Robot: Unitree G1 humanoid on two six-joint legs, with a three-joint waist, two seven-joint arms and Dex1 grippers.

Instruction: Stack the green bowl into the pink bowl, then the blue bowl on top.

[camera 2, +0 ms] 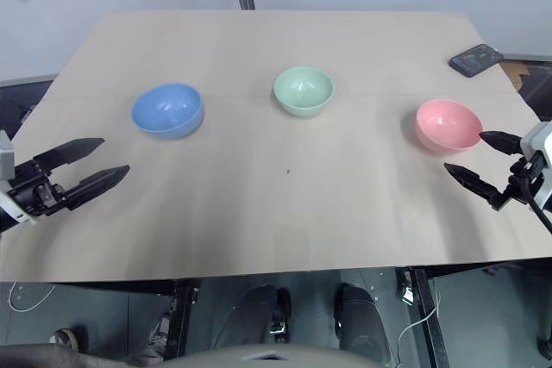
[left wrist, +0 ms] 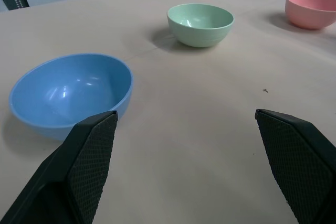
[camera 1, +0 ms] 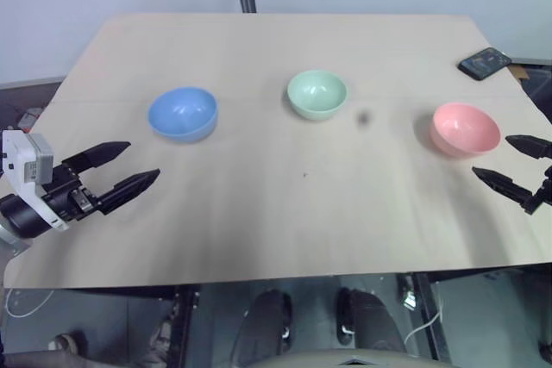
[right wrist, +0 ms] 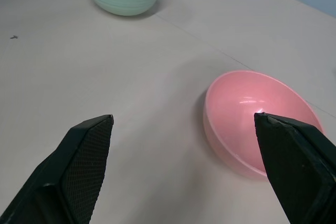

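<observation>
1. Left gripper (camera 1: 135,165) spread wide and empty, poised near the table's left edge, aimed toward the blue bowl (camera 1: 182,113) just ahead of it.
2. Right gripper (camera 2: 474,157) likewise spread wide, empty, close beside the pink bowl (camera 2: 448,124), not touching it.
3. Green bowl (camera 1: 316,94) upright mid-table (camera 1: 259,213), well apart from both grippers, between the other two bowls.
4. Judged as the very start: nothing stacked yet, all three bowls separate and upright.
5. Next move likely calls for reaching to the pink bowl and pinching its rim.
6. Dark phone (camera 1: 485,62) at the far right corner; no legible brand, label or writing anywhere.
</observation>
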